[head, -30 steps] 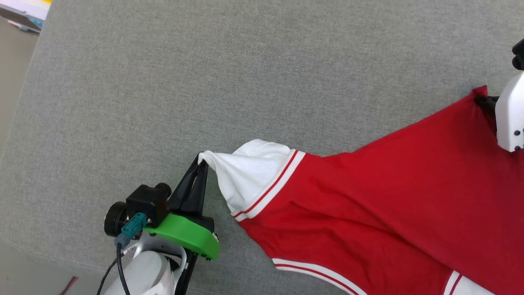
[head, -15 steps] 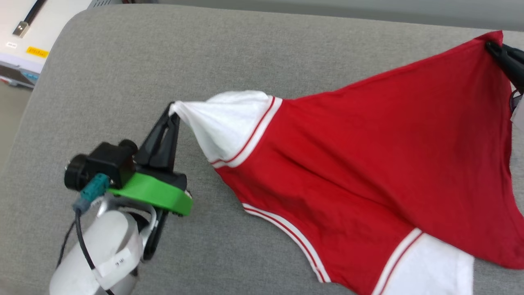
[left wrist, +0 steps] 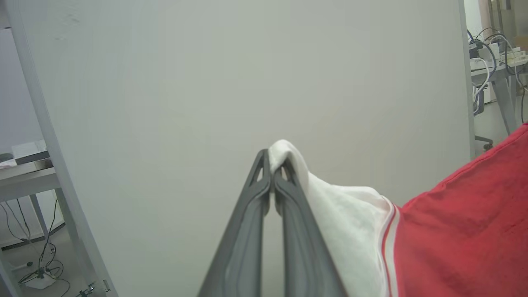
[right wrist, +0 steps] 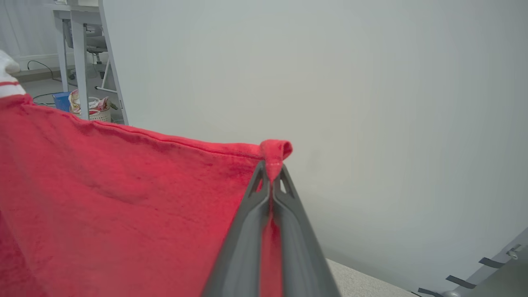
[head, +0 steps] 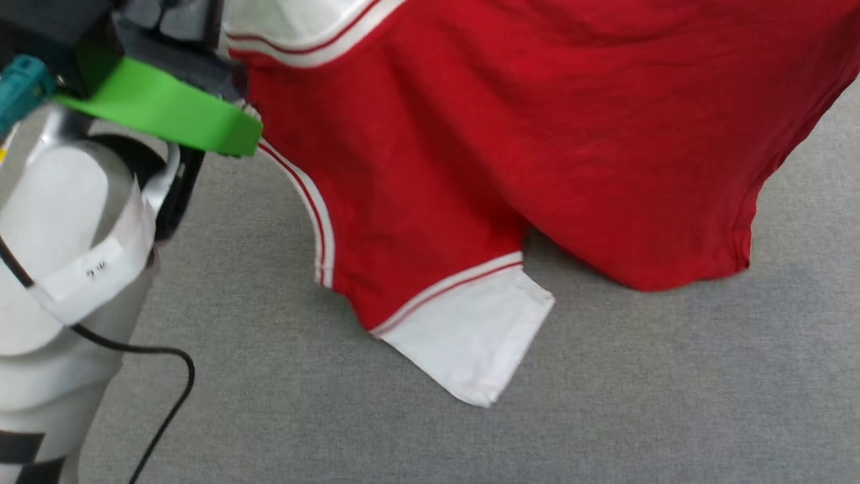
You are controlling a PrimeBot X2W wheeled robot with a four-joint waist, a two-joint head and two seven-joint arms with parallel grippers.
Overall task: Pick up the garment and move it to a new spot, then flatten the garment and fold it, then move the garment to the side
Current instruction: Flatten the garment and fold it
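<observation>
The left pincer (left wrist: 272, 165) is clamped tight on a white sleeve tip, and the right pincer (right wrist: 272, 171) is pinched on a red hem corner. Between them hangs the red jersey-style T-shirt with white sleeves and striped trim (head: 537, 134), stretched with its long axis left to right and its collar end leftward. Its lower sleeve rests on the grey fabric-topped desk (head: 672, 390). The white label (head: 94, 269) on the pale left forearm (head: 47, 195) has print too small to read.

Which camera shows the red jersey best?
The head view: the jersey spreads wide, one white sleeve fully visible. The left wrist view shows a pinched sleeve tip, the right wrist view a pinched red corner.
</observation>
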